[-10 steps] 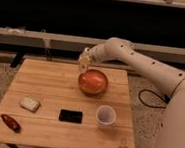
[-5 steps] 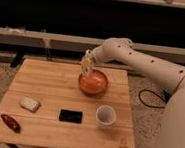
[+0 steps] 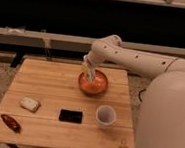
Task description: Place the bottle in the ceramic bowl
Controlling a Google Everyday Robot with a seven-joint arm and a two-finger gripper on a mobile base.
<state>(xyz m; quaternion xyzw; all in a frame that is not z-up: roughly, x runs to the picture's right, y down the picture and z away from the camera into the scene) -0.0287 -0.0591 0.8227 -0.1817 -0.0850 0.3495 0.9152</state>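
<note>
The orange-red ceramic bowl (image 3: 100, 84) sits on the far middle of the wooden table (image 3: 49, 83). My white arm reaches in from the right, and its gripper (image 3: 88, 67) hangs over the bowl's left side. The gripper is shut on the bottle (image 3: 89, 75), a small pale, clear item that points down. The bottle's lower end shows against the bowl's left half. I cannot tell whether it touches the bowl's bottom.
A white cup (image 3: 105, 115) stands in front of the bowl to the right. A flat black object (image 3: 70, 116) lies at the front middle, a pale block (image 3: 29, 104) at the left, and a red item (image 3: 11, 123) near the front left corner.
The gripper has come down and slightly right with the bottle, from above the bowl's far left rim to over the bowl's left half. Nothing else on the table moved.
</note>
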